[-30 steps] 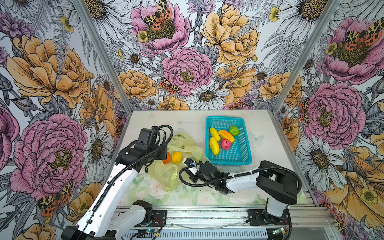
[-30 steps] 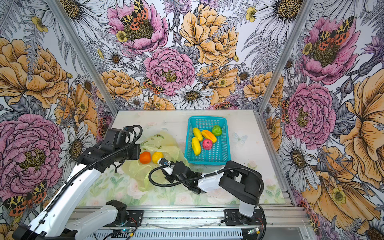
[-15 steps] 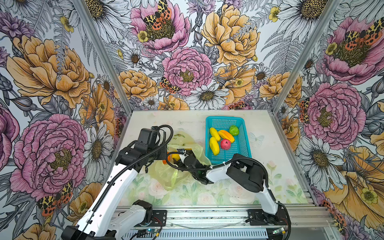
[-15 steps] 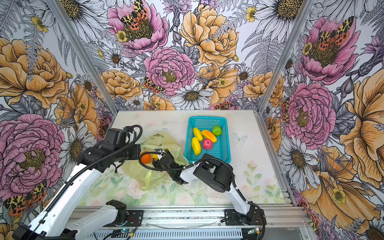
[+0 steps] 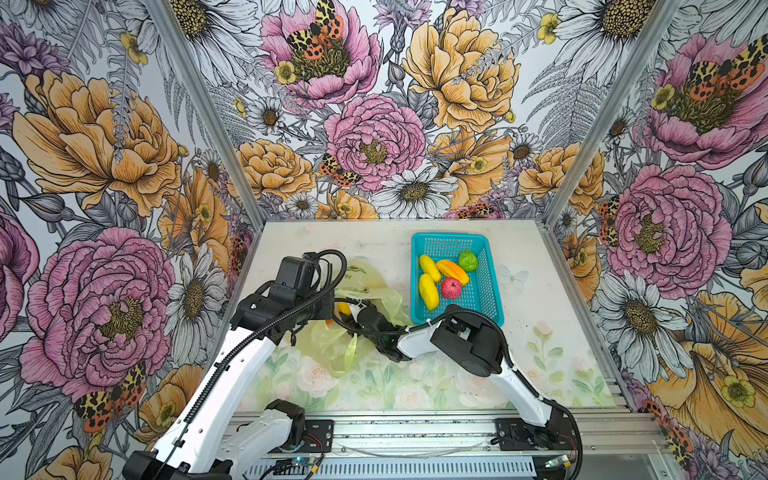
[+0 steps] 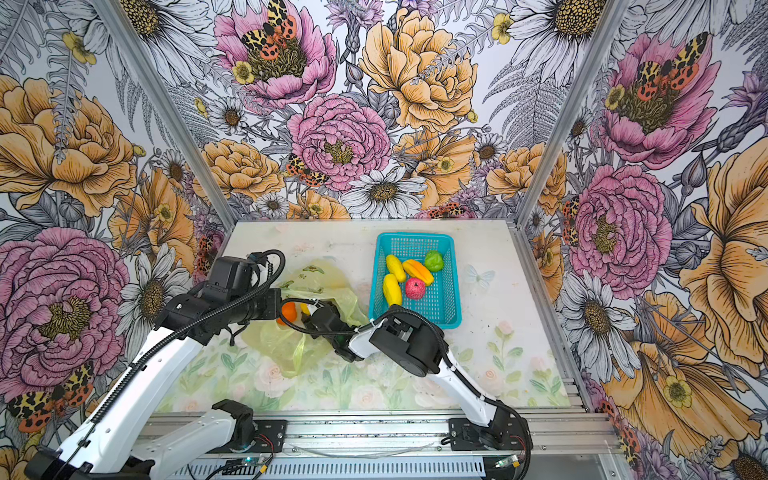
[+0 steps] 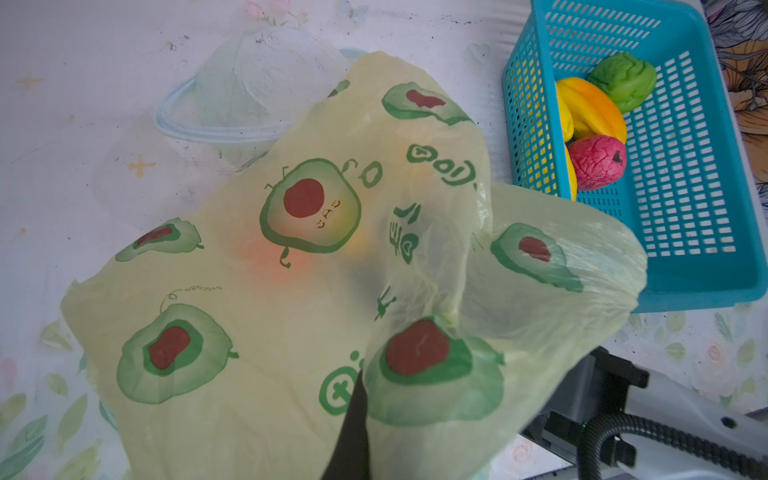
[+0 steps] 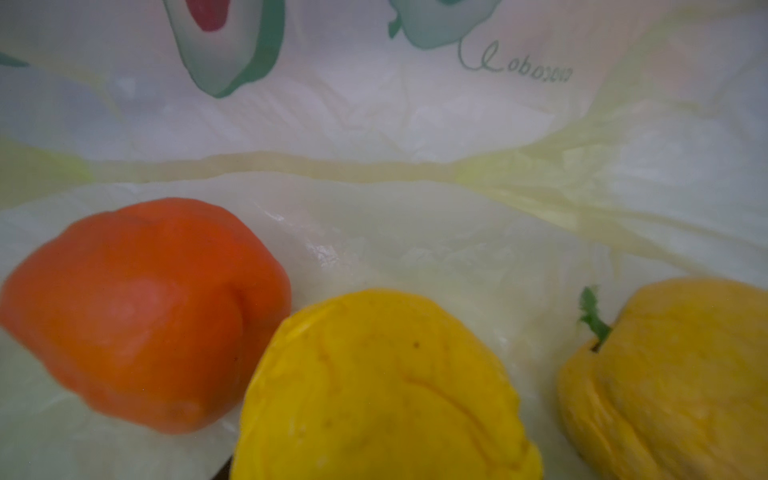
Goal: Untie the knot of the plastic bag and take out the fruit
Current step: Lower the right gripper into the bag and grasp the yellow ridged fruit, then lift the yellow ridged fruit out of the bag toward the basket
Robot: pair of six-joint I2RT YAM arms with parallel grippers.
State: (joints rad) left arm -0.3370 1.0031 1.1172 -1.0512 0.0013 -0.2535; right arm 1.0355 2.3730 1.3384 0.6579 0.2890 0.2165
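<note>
In both top views the plastic bag (image 5: 328, 343) lies on the table (image 5: 536, 299), near the teal basket (image 5: 480, 297). Its mouth stands open, so the untying seems to be done. The left claw (image 5: 330, 306) is closed on the upper edge of the bag and holds this edge lifted. The right claw (image 5: 355, 309) is now inside the mouth. One second ago it was in front of the bag, and half a second ago it was only at the opening. So the right arm has gone forward, while the left arm has kept its place.

Two bananas (image 5: 429, 291), a mango (image 5: 453, 271), a green fruit (image 5: 468, 260) and a pink-red fruit (image 5: 451, 288) already lie in the basket. In a top view the orange (image 6: 288, 311) and a lemon (image 6: 305, 308) show just beside the right claw.

In the left wrist view the bag film hangs over one dark finger (image 7: 353, 428), and an orange glow comes through the film.

In the right wrist view the orange, the lemon and a second lemon (image 8: 665, 374) lie very close on the inner film. No finger shows clearly, but the right claw is a little over half open. I judge that three fruits remain, and that the reach into the bag prepares a grasp, probably on the nearest lemon.
</note>
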